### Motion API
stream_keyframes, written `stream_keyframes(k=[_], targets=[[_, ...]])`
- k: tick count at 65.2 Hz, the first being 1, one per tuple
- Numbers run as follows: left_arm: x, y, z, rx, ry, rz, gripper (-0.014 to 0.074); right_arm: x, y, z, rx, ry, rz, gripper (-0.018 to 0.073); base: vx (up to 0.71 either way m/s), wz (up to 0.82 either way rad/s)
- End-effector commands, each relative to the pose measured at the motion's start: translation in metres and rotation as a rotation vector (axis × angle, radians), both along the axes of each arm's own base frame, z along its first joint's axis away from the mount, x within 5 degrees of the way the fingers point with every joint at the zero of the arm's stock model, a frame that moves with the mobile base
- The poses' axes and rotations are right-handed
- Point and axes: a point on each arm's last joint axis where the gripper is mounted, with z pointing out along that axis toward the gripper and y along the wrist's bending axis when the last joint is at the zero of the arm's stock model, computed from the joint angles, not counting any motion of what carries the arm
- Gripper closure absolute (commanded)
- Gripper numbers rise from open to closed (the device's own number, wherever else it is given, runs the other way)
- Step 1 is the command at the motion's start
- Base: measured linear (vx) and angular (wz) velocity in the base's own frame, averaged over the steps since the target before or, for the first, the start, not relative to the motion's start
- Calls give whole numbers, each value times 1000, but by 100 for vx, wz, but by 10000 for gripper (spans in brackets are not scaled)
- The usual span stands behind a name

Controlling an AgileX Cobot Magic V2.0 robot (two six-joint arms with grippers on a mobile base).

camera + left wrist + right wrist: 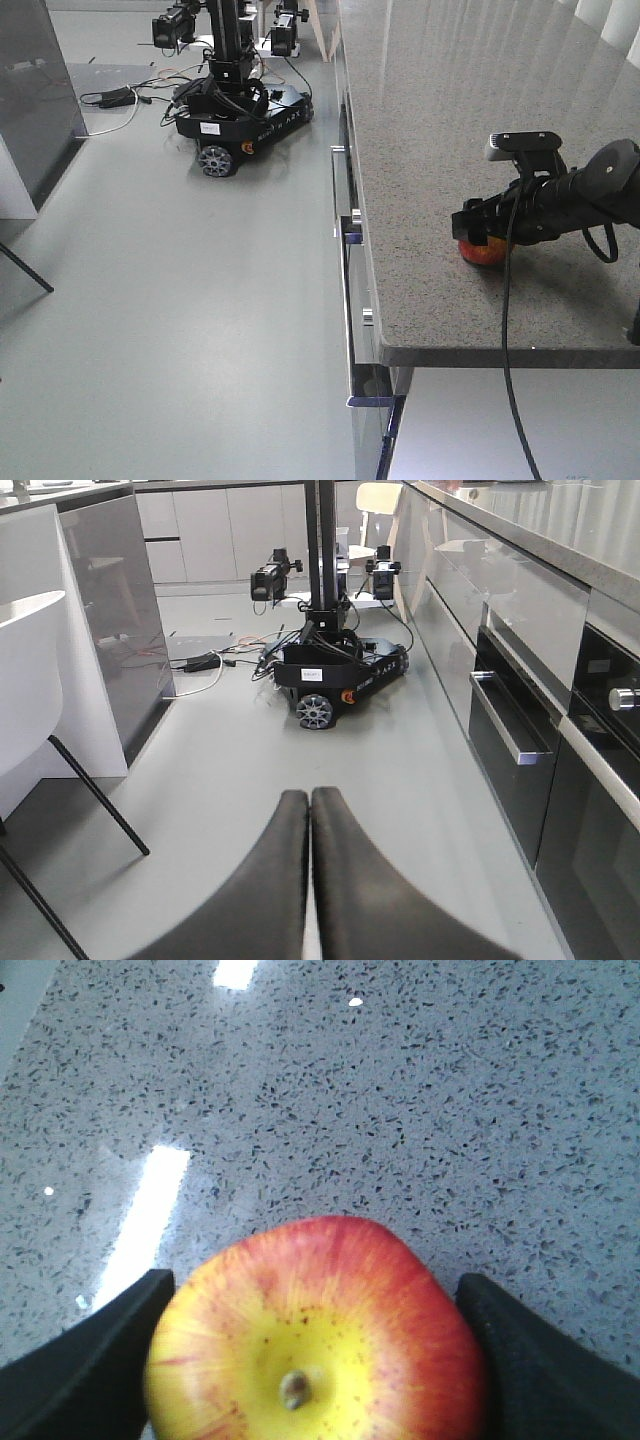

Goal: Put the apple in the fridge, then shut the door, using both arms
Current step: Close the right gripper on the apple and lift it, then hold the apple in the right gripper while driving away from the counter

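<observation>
OK, I'm watching the R tool (478, 228) reaching in over the tabletop (450, 120) from the right of the front view, w/ its black arm (590, 185) lying nearly level and a small cam (525, 143) riding on top. The apple (482, 252) is sitting on the speckled grey stone near the tabletop's front edge, directly under that tool. In the R wrist view the apple (315, 1335) is filling the lower middle, w/ the stem dimple facing the lens. It's yellow round the stem and reddening toward the far side. The tool's two black fingers (90, 1370) are bracketing it L and R and both are touching its flanks, so the tool is gripping the apple at about the fruit's full width. As far as I'm seeing, the apple is resting on the stone.

The L tool (309, 805) is hanging over the floor (200, 780) w/ fingers pressed together, no gap, gripping nothing. It's pointing down the kitchen aisle toward a second wheeled robot base (335, 675) that's parked w/ cables trailing beside it. Cabinets and a built-in oven (520, 750) are running along the right of that view. A white chair (30, 680) and a dark grey panel (115, 610) are standing on the left. I'm not making out whether that panel is the fridge.
</observation>
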Motion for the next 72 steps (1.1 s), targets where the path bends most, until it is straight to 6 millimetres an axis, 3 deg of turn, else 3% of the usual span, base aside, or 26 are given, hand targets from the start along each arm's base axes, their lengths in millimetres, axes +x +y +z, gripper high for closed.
stream_keyframes(k=[1,10,21,32,44,72], targets=[[1,-1,-3,-4,-54,-15,602,1,-1,45,-4,-140,-4,317,0,0],[1,-1,-3,-4,-54,-15,602,-7,1,91,20,-225,14,383,0,0],[1,-1,-3,-4,-54,-15,602,-31,4,155,52,-356,35,395,0,0],[1,-1,-3,-4,-54,-15,602,-52,3,188,53,-462,26,394,0,0],[1,-1,-3,-4,-54,-15,602,-61,3,198,52,-491,27,394,0,0],[1,-1,-3,-4,-54,-15,602,-61,3,198,52,-490,27,394,0,0]])
